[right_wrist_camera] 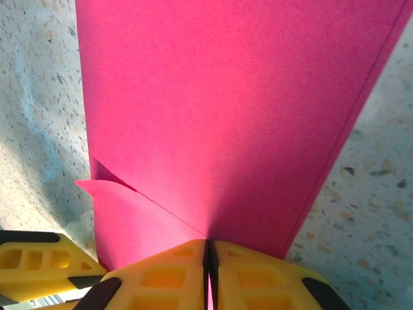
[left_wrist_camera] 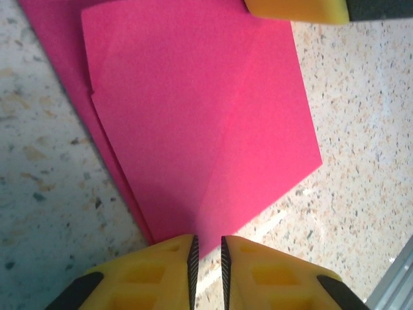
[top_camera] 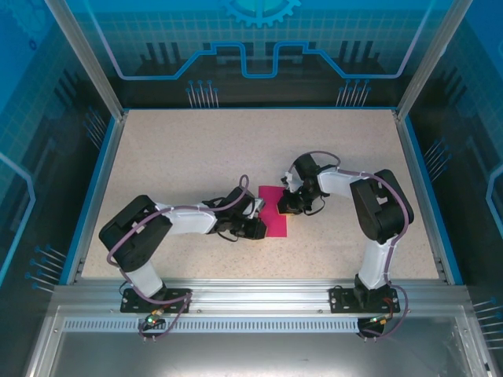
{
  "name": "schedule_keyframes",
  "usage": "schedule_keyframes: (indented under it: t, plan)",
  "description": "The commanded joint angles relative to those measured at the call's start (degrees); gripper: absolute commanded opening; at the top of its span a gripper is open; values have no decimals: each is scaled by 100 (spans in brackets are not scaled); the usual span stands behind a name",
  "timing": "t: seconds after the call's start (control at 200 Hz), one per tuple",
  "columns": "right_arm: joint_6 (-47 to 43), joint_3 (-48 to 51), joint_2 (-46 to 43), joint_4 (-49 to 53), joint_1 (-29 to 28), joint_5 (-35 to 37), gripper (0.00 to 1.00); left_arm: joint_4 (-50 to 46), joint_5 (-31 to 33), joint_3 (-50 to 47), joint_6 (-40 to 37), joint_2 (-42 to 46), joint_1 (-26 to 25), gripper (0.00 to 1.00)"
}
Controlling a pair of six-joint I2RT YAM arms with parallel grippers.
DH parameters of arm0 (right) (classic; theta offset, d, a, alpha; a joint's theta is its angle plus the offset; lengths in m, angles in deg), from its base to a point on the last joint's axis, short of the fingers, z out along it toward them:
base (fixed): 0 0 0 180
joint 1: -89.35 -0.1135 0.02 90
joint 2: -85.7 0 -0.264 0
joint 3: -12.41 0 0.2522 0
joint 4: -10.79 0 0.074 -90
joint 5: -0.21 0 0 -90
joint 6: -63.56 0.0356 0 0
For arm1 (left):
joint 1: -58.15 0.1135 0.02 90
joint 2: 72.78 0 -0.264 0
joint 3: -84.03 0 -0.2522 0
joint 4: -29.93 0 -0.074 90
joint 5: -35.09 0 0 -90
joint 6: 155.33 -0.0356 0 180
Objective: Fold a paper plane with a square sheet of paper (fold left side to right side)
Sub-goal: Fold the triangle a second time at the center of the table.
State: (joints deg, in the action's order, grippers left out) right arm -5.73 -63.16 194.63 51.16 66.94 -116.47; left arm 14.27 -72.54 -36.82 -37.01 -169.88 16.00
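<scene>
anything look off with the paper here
Yes. The pink paper is folded unevenly: in the left wrist view the top layer sits skewed, leaving a strip of the lower layer exposed along its left edge. In the right wrist view a small corner curls out near the right gripper.

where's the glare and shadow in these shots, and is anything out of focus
Top external: even light, soft shadows on the table, paper small but sharp. Left wrist: table left of the paper in bluish shade, a bright streak at its lower right. Right wrist: paper brightest down its middle, nothing clearly blurred.
</scene>
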Motion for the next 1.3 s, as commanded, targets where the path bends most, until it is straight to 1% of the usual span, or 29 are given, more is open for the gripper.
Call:
schedule_keyframes:
  t: [0.0,0.155,0.42,0.59,0.7,0.835,1.005,1.296]
  plan:
    - [-23,165,232,-81,123,228,12,-566,-377,361,-192,319,-7,23]
    - [-5,149,239,-86,117,212,12,-574,-509,700,-326,160,58,22]
    - [-23,183,236,-62,107,198,12,-282,-774,1236,-379,-802,267,19]
    - [-23,176,243,-25,100,220,12,-163,-1010,1502,-408,-1205,273,18]
    - [-38,160,232,2,98,235,12,-188,-963,1552,-414,-1352,274,18]
    - [-67,171,229,53,101,287,12,-220,-865,1377,-410,-1374,309,17]
    - [-84,164,250,81,100,321,12,-163,-810,949,-362,-1200,333,16]
    - [-120,116,279,156,112,374,12,-58,-847,-30,-207,-587,338,14]
